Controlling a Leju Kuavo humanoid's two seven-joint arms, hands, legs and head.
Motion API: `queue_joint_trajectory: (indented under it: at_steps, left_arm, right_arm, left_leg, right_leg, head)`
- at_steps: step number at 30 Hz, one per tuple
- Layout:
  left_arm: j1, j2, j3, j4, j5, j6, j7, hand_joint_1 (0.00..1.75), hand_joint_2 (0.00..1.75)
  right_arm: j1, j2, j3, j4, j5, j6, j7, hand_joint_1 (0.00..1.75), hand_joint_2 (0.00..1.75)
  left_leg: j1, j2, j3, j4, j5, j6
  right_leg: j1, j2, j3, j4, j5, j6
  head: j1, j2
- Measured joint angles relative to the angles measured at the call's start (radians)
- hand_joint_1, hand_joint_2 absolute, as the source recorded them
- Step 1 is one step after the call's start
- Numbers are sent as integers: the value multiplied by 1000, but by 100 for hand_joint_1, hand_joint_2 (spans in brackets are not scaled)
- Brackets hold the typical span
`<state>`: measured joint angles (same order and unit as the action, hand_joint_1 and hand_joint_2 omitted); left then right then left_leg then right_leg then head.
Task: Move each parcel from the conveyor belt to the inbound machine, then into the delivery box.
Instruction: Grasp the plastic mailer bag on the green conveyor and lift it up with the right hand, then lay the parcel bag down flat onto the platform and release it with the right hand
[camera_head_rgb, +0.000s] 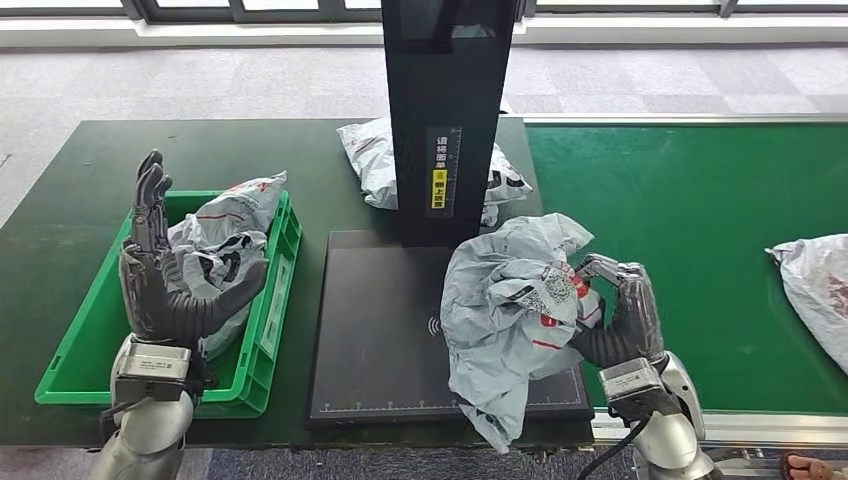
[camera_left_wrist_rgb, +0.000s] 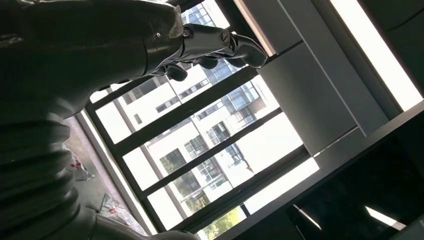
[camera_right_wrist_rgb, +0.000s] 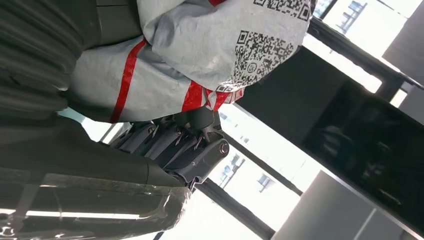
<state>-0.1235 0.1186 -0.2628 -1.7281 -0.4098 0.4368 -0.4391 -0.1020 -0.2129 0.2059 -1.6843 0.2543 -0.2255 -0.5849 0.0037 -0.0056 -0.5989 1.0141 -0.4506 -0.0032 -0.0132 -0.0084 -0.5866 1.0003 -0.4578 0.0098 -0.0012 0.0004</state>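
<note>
Crumpled grey plastic parcel (camera_head_rgb: 510, 300) in right hand (camera_head_rgb: 620, 315), flat black scanner plate (camera_head_rgb: 380, 340)

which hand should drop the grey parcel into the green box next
Left, probably. The left hand is open and raised right by the green box. The right hand holds the grey parcel over the black scanner plate, so a handover looks easiest.
</note>
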Motion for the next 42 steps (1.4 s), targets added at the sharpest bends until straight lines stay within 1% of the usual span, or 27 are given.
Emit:
queue_joint_trajectory:
  at_steps: [12, 18, 20, 22, 23, 25, 26, 27, 28, 30, 33, 37, 42]
  left_arm:
    - [0, 0, 0, 8, 0, 5, -1, 0, 175]
    - [-1, -1, 0, 8, -3, 14, -1, 0, 175]
    - [-2, -2, 0, 8, -8, 14, 1, 0, 175]
    - [-4, -4, 0, 8, -14, 14, 8, 0, 175]
    - [-7, -6, 0, 9, -16, 13, 12, 0, 175]
    - [-21, -8, -1, 16, -16, 8, 19, 0, 175]
    - [-31, -10, -1, 22, -14, 3, 20, 0, 175]
    - [-42, -14, -2, 29, -13, 0, 21, 0, 175]
    - [-52, -18, -3, 35, -13, -3, 21, 0, 175]
    - [-67, -26, -7, 47, -13, -4, 21, 0, 175]
    - [-83, -33, -16, 62, -13, -5, 22, 0, 175]
    - [-95, -39, -24, 76, -13, -5, 28, 0, 175]
    - [-115, -46, -28, 91, -13, -12, 35, 0, 175]
  right_arm:
    - [19, 21, -12, -48, -8, -11, -8, 175, 175]
    - [28, 26, -13, -68, -6, -39, -13, 175, 175]
    - [26, 27, -13, -69, 12, -51, -2, 175, 175]
    - [10, 27, -12, -57, 57, -58, 40, 175, 175]
    - [-12, 27, -10, -34, 103, -56, 89, 175, 175]
    - [-86, 28, -1, 58, 221, -47, 222, 175, 175]
    - [-132, 29, 5, 129, 266, -44, 274, 175, 175]
    - [-180, 30, 11, 208, 293, -45, 302, 175, 175]
    - [-226, 32, 16, 288, 305, -47, 310, 175, 175]
    - [-308, 37, 27, 438, 318, -48, 301, 175, 175]
    - [-393, 47, 49, 597, 339, -49, 295, 175, 175]
    - [-438, 62, 84, 702, 362, -46, 300, 175, 175]
    - [-460, 71, 113, 756, 367, -36, 307, 175, 175]
  left_leg:
    - [-1, 0, 0, 0, 0, 0]
    - [0, 0, 0, 0, 0, 0]
    - [0, 0, 0, 0, 0, 0]
    - [-1, 1, 0, 0, 0, 0]
    - [-1, 2, 0, 0, 0, 0]
    - [0, 5, 0, 0, 0, 0]
    - [-1, 6, 0, 0, 1, 0]
    - [-1, 7, 0, 0, 2, 1]
    - [-1, 6, -1, 0, 4, 1]
    - [-1, 4, -1, 1, 6, 1]
    - [-1, 3, -2, 1, 7, 1]
    - [-1, 3, -2, 1, 6, 0]
    - [0, 2, -2, 0, 6, 0]
  right_leg:
    - [0, 0, 0, 0, 0, 0]
    - [0, 0, 0, 0, 0, 0]
    - [0, 0, 0, 0, 0, 0]
    - [-1, 1, 0, 0, 0, 0]
    - [0, 1, 0, 0, 0, 0]
    - [0, 4, -1, 0, 2, 0]
    - [-1, 6, -1, 0, 3, 1]
    - [-1, 6, -1, 0, 4, 1]
    - [-1, 6, -2, 0, 5, 2]
    - [-1, 5, -2, 0, 7, 3]
    - [-1, 4, -2, 0, 8, 3]
    - [-1, 4, -2, 0, 8, 2]
    - [0, 4, -3, 0, 6, 2]
  head:
    - [0, 0]
    - [0, 0]
    - [0, 0]
    - [0, 0]
    - [0, 0]
    - [0, 0]
    - [0, 0]
    - [0, 0]
    - [0, 0]
    - [0, 0]
    - [0, 0]
    - [0, 0]
    - [0, 0]
